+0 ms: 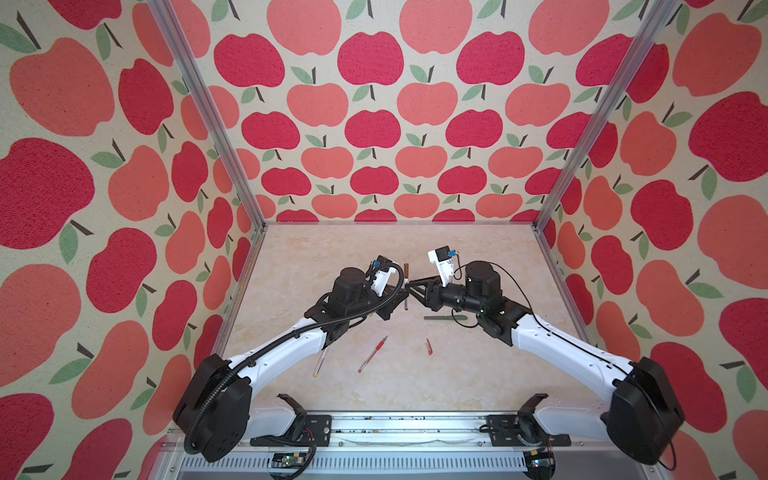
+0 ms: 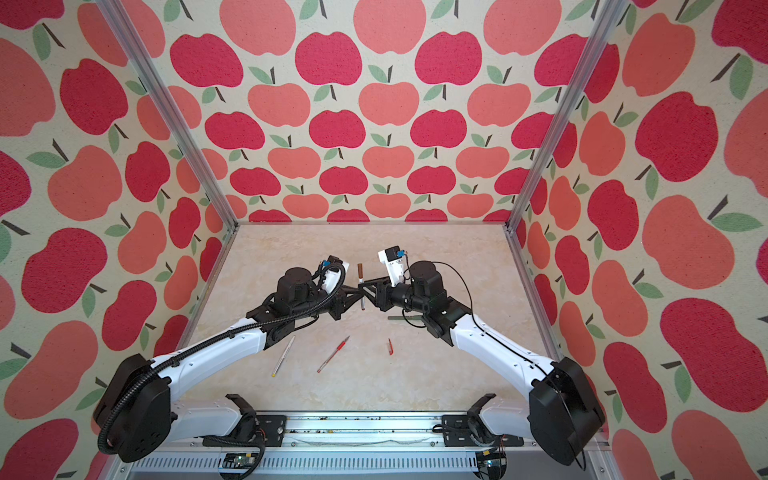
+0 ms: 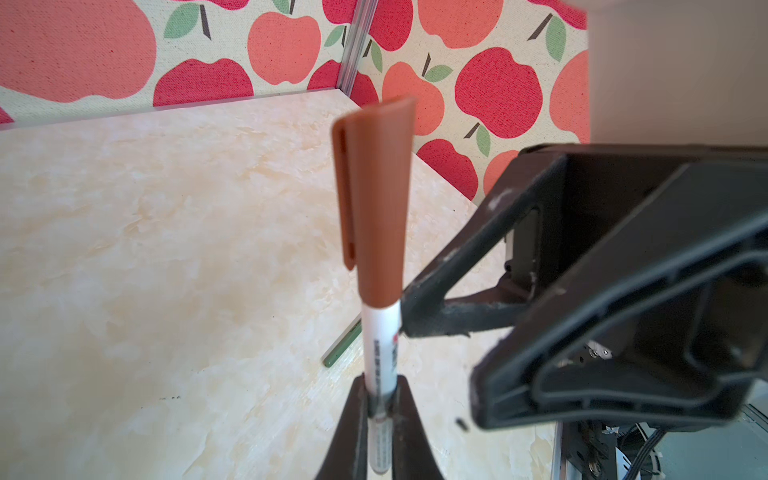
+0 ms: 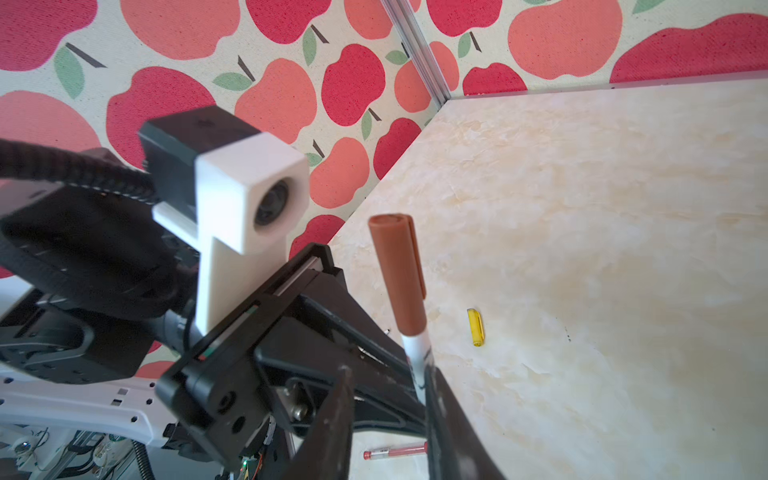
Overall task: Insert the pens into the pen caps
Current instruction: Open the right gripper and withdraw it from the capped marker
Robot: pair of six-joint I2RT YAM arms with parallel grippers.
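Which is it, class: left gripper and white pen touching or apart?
Touching. The left wrist view shows the left gripper clamped on the white pen.

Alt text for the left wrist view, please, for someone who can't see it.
The left gripper clamps a white pen by its barrel, its brown cap already on. The right gripper, jaws parted, has one fingertip at the barrel just below the cap; a dark green pen lies on the table behind.

capped pen point(image 1: 406, 279): above table point(image 1: 478, 257) middle | loose pen point(image 1: 372, 354): before it | clip cap point(image 1: 429, 346): right of loose pen
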